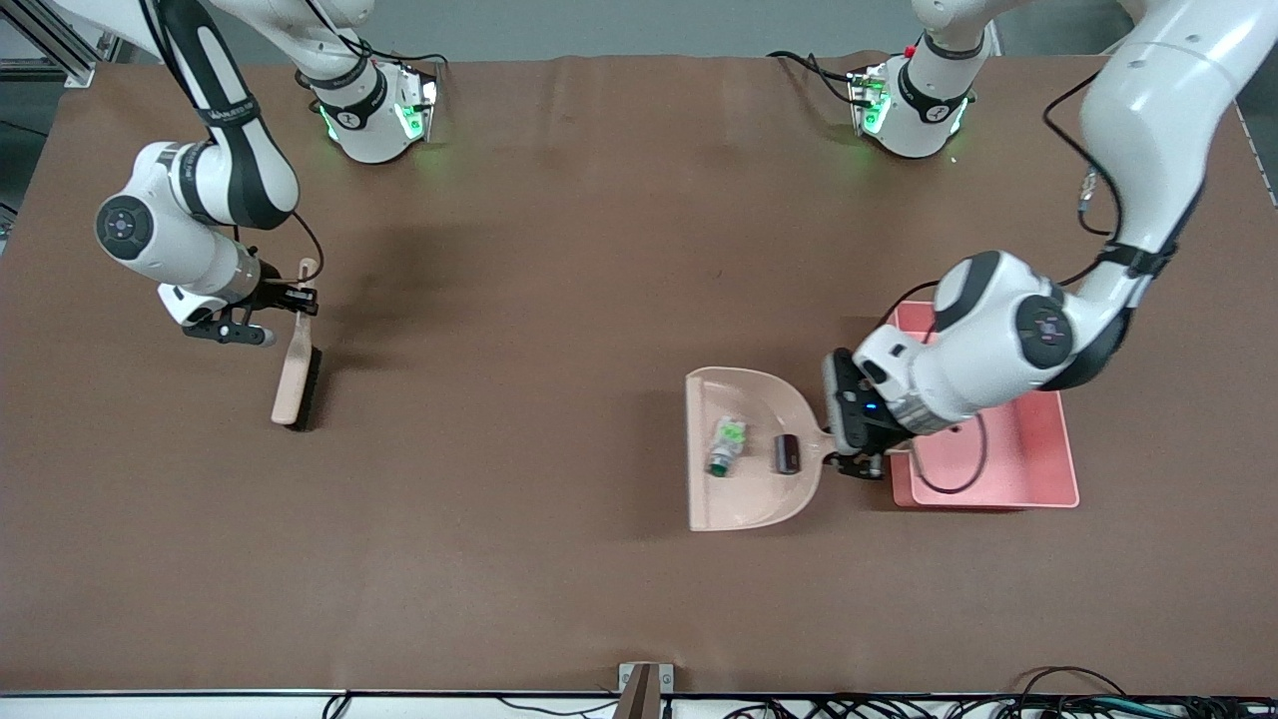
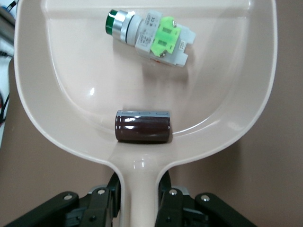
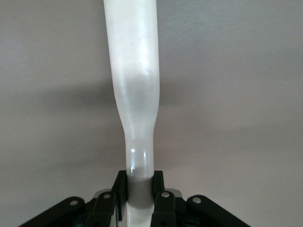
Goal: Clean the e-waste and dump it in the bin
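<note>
- I see the left pincer clamped on the dustpan handle, right beside the pink bin; the left arm hangs over the bin, covering much of it.
- Both scraps lie in the pan: whitish scrap with green bits, dark block closer to the handle, apart from each other.
- Right pincer grips the brush handle at the right arm's end of the desk, bristles down above the desk.
- Brush sits well apart from dustpan and bin.
</note>
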`<action>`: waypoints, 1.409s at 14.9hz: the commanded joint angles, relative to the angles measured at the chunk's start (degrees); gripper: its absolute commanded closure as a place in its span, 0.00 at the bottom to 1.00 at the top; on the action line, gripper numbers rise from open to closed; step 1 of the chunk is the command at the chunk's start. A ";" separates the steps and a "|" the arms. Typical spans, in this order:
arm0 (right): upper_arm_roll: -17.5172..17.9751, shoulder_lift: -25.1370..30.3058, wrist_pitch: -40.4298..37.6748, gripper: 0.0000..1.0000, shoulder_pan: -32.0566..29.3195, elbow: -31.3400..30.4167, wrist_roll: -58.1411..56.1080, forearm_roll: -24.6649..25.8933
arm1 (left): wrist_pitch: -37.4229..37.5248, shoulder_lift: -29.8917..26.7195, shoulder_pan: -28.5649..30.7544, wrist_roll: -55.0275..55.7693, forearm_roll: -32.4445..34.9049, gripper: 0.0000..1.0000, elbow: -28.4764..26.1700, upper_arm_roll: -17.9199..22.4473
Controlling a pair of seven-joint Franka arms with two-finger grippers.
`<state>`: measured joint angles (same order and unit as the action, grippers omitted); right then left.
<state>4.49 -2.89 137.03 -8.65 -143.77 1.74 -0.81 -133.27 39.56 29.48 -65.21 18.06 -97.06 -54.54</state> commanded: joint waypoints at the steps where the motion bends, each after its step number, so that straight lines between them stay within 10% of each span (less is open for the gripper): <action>1: -0.01 0.34 1.40 0.99 0.30 -0.90 -0.07 0.90 | 4.40 -1.06 7.67 -2.89 0.75 0.91 -0.23 -4.95; 6: -0.01 -2.21 2.72 0.86 0.38 -0.81 -0.07 0.90 | 20.65 -1.58 17.09 -5.97 1.88 0.91 4.23 -7.69; 11: -0.01 -3.18 2.46 0.00 0.03 1.03 -0.07 0.99 | 32.18 -4.48 20.08 -6.50 13.38 0.91 7.94 -7.51; 17: -0.09 -2.57 0.45 0.00 -0.84 3.75 -0.07 0.90 | 35.70 -4.75 22.28 -9.23 23.50 0.91 6.80 -7.43; 21: -0.01 -2.48 -21.92 0.00 -0.76 21.72 -0.60 0.90 | 35.97 -4.75 22.37 -9.41 25.62 0.91 6.01 -7.51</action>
<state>4.11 -5.72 126.27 -8.70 -132.62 1.69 -0.80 -97.99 36.29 51.32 -73.74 42.81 -90.34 -61.44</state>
